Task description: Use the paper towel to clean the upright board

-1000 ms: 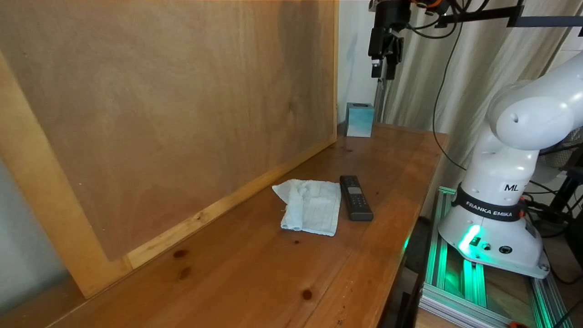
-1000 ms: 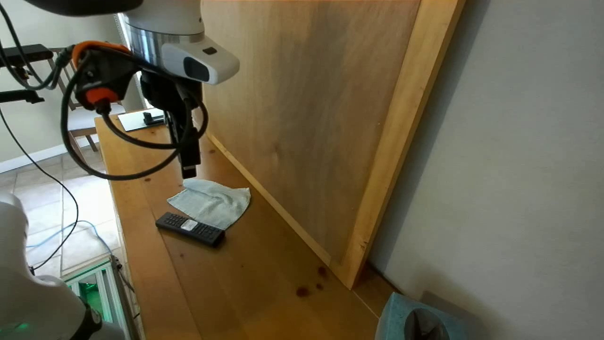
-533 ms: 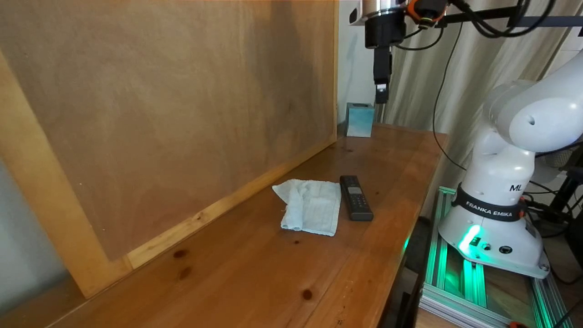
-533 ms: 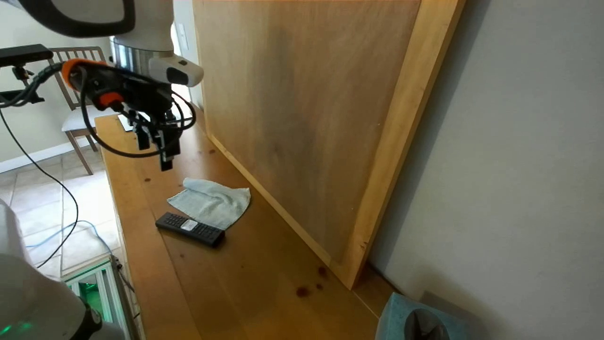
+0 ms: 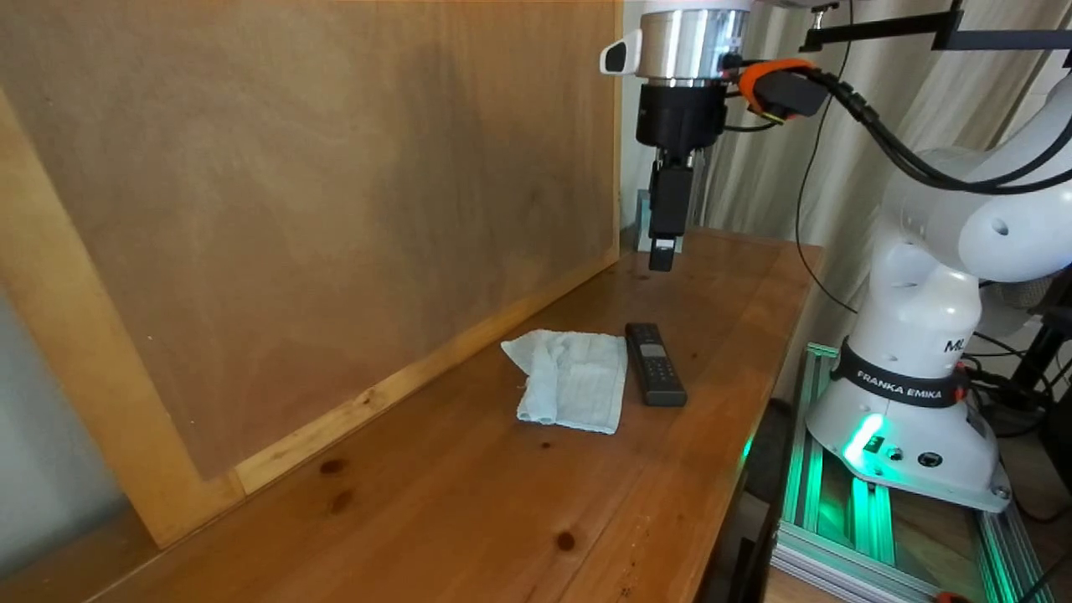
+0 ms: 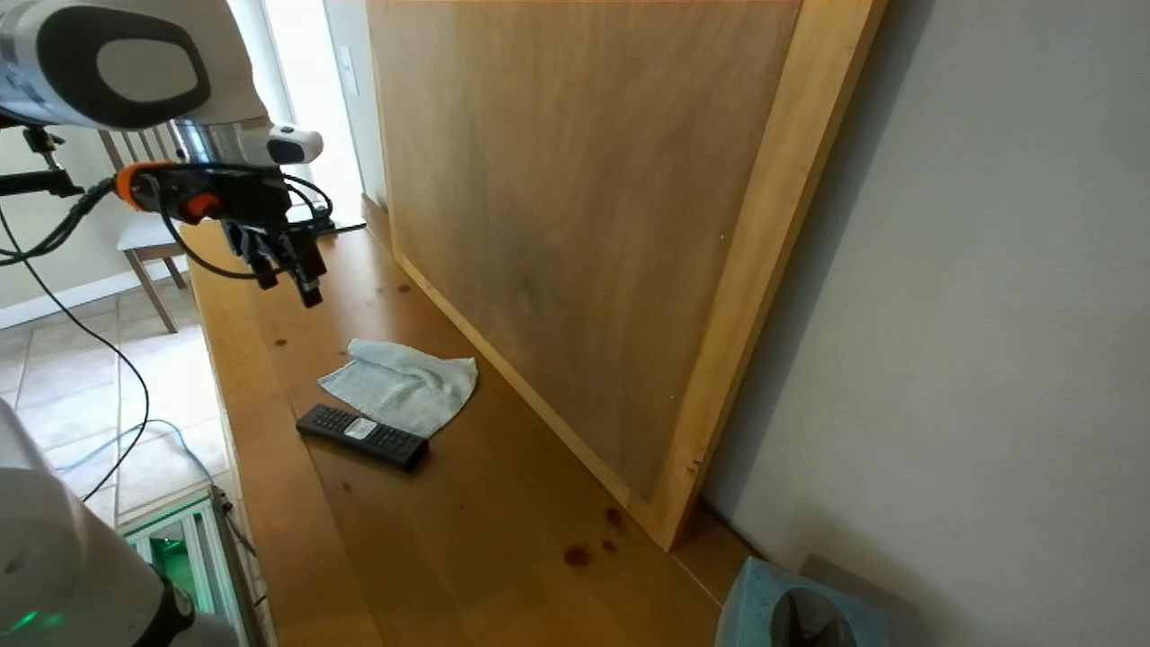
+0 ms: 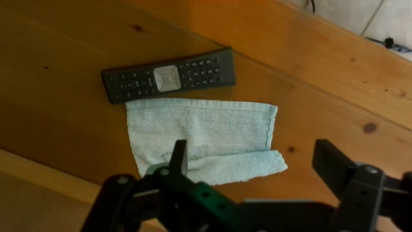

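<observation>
Pinching the fold [image 7: 238,168] looks the surest hold on the towel [image 7: 209,135]

By its look this is woven cloth rather than paper, so it should handle as light, soft and limp. It seems unlikely to tear or slip from a firm pinch, but it may droop and bunch, and a grab at its flat part could merely skid. The better place is the fold on the side away from the remote [image 7: 199,72], where the doubled layer seems slightly raised.

The towel lies on the table [image 5: 435,519] just beside the remote, on the remote's side toward the board [image 5: 335,209], the two apparently touching near one corner. In both exterior views the gripper [image 7: 251,155] hangs in the air, higher than the remote, its fingers [image 7: 331,167] spread wide and holding nothing. In the wrist view the towel shows nearer the fingers than the remote does; one finger hides part of it, while the other stands past its end.
</observation>
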### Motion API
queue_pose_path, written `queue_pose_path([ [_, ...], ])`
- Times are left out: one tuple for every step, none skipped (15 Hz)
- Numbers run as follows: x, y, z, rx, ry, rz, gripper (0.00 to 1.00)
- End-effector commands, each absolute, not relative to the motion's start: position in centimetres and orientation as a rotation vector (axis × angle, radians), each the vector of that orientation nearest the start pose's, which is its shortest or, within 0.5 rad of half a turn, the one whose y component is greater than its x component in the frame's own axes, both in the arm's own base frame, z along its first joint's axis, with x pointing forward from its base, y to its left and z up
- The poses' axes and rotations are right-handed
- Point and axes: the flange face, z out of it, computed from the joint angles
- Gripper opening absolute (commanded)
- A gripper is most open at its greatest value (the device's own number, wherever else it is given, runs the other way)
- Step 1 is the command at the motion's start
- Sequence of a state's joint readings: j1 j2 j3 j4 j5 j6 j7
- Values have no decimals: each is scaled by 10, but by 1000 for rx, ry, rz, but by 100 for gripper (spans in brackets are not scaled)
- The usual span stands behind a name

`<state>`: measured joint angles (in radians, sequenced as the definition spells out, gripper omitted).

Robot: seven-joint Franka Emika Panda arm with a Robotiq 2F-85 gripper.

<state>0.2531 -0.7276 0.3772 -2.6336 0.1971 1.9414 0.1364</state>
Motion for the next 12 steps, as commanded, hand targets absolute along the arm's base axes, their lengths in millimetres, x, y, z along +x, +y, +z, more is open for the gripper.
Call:
queue_pose_path([
  [268, 212, 452, -3154, -531, -36, 100],
  [269, 211, 453, -3153, -526, -35, 100],
  [269, 210, 454, -3150, -522, -39, 100],
  [269, 210, 455, -3150, -522, -42, 100],
  [268, 210, 455, -3149, -523, -43, 100],
  [268, 210, 455, -3149, -524, -44, 100],
  [268, 210, 455, -3149, -525, -44, 100],
  [272, 215, 456, -3109, -530, -65, 100],
  [276, 222, 450, -3105, -535, -93, 100],
  [280, 228, 444, -3100, -544, -123, 100],
  [283, 235, 434, -3094, -563, -152, 100],
  [285, 240, 426, -3087, -554, -136, 100],
])
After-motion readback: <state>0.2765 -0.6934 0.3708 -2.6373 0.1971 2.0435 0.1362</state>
